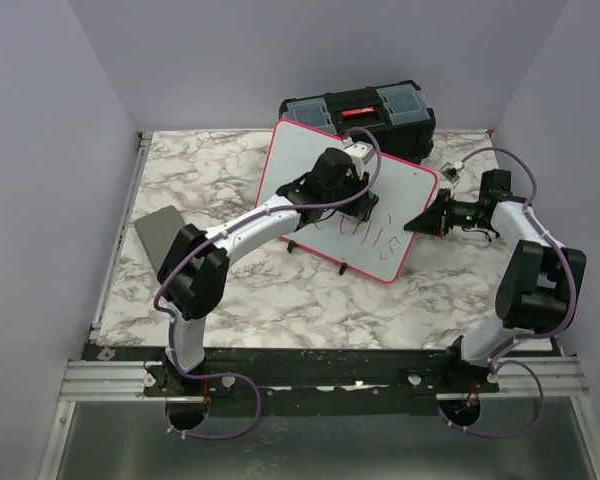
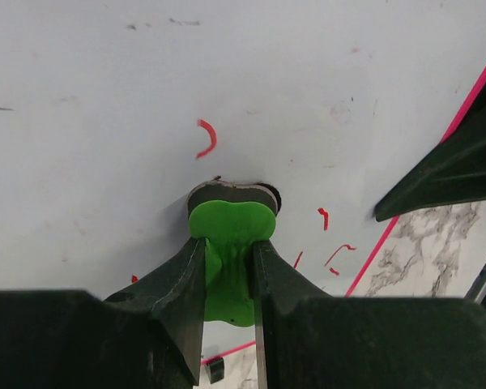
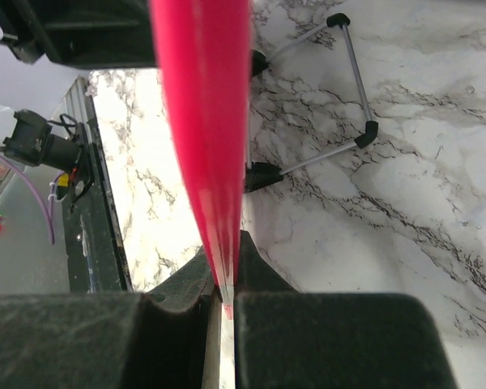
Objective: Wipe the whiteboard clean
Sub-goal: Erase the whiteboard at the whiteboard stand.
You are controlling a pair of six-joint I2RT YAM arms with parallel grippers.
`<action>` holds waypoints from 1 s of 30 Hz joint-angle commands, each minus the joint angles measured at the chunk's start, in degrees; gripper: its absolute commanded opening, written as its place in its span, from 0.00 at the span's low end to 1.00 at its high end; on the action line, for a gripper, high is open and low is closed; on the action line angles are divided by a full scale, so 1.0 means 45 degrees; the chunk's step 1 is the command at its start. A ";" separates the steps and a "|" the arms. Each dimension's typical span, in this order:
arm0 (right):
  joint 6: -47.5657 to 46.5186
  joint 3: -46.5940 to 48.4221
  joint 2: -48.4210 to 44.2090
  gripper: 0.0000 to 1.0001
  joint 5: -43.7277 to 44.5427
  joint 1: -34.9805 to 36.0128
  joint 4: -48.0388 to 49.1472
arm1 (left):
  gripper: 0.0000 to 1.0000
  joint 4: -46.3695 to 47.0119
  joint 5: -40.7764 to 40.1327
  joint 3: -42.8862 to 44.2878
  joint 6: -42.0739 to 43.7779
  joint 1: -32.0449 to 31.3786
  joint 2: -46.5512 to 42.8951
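The whiteboard [image 1: 320, 160], white with a pink-red rim, stands tilted at the middle of the table. Red handwriting [image 1: 375, 240] shows on its lower right part. My left gripper [image 1: 363, 207] is shut on a green eraser [image 2: 231, 223], whose dark pad presses flat on the board face [image 2: 105, 121]. Short red strokes [image 2: 206, 138] lie around the pad. My right gripper [image 1: 417, 222] is shut on the board's right rim [image 3: 206, 121], pinched edge-on between the fingers [image 3: 227, 271]. The board's wire stand with black feet [image 3: 352, 81] rests on the marble.
A black toolbox [image 1: 365, 112] stands behind the board at the back of the table. A small grey flat pad [image 1: 160, 235] lies at the left edge. Purple walls close in on both sides.
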 commanded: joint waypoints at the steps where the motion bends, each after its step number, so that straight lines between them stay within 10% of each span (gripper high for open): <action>1: -0.0805 0.0457 -0.0190 0.01 -0.1055 0.0111 -0.0051 | 0.00 -0.0844 -0.0915 -0.0197 -0.0067 -0.0210 0.0770; 15: -0.0960 0.0516 -0.0257 0.01 -0.1108 0.0103 -0.0198 | 0.00 -0.4288 -0.1935 0.6124 0.0753 0.0760 0.2628; 30: -0.1181 0.0594 -0.0112 0.01 -0.1144 0.0115 -0.0432 | 0.00 -0.1455 -0.1000 0.0501 0.0095 -0.0475 0.1295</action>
